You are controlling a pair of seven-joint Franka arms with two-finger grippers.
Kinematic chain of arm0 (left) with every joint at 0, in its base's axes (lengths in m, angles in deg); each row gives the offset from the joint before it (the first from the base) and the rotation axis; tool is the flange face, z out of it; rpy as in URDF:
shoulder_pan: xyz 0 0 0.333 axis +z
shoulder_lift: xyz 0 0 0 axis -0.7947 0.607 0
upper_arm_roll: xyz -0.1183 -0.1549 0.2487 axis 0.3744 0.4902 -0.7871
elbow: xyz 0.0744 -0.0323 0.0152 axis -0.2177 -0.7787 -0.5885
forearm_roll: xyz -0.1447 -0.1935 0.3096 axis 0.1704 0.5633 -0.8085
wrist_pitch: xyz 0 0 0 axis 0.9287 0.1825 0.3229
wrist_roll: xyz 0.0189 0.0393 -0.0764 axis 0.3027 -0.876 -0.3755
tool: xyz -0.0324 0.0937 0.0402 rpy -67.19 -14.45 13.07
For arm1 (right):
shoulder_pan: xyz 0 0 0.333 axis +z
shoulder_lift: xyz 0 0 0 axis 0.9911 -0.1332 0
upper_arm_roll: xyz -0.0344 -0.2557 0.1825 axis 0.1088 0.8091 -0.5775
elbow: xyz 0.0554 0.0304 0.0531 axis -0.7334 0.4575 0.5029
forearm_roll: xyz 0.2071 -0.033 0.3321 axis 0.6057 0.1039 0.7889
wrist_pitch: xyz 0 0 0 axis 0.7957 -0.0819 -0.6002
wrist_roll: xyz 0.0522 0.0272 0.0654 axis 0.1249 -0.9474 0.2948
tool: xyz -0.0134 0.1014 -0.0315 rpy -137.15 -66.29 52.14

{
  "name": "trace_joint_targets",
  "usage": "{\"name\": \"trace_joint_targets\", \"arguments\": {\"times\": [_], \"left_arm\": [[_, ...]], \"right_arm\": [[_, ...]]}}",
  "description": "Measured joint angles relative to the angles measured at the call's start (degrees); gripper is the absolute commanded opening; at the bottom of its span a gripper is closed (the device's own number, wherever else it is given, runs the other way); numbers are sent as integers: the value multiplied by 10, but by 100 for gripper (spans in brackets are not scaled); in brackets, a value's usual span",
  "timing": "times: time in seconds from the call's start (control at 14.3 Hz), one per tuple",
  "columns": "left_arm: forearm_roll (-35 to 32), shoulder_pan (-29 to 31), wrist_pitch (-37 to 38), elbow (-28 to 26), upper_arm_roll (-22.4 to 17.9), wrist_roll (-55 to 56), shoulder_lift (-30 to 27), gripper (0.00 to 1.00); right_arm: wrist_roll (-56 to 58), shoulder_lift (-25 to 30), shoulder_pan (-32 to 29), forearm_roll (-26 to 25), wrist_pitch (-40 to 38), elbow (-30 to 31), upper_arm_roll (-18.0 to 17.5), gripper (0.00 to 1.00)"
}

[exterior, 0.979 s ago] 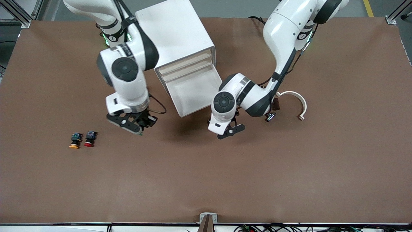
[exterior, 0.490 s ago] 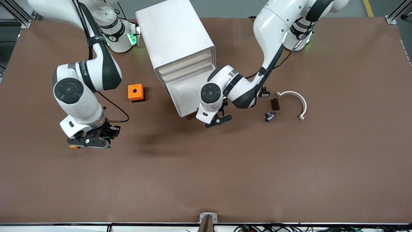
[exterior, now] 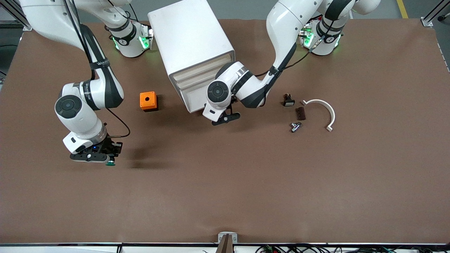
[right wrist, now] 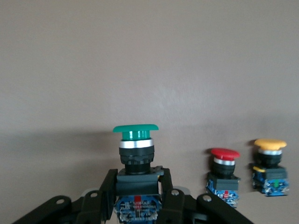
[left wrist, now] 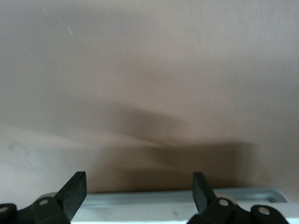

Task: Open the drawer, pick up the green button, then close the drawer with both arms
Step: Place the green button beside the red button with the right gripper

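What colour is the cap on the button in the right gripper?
Green: the button in the right gripper has a green cap, shown best in the right wrist view.

Brown table (exterior: 225,196): white cabinet (exterior: 191,38), orange box (exterior: 148,101), curved bracket (exterior: 325,109).

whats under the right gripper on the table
In the front view the right gripper covers that spot, showing only the green button it holds. Its wrist view shows the red button and yellow button lying beside it on the table.

Right end effector (right wrist: 138,198) clamped (left end effector (left wrist: 140,193) spread)
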Motion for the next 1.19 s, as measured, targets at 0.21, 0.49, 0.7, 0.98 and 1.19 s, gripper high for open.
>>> {"name": "trace_joint_targets", "arguments": {"times": [0.21, 0.49, 0.7, 0.98, 1.19], "left_arm": [[43, -11, 0, 0, 0, 0, 0, 100], [94, -26, 0, -8, 0, 0, 0, 100], [115, -35, -2, -15, -1, 1, 1, 100], [117, -35, -3, -17, -1, 1, 1, 100], [117, -35, -4, -16, -2, 1, 1, 100]], "right_arm": [[0, -19, -21, 0, 70, 43, 0, 0], [-3, -36, -43, 0, 133, 84, 0, 0], [-4, -38, -52, 0, 137, 88, 0, 31], [-5, -40, -57, 0, 143, 88, 0, 100], [-6, -39, -61, 0, 148, 83, 0, 100]]}}
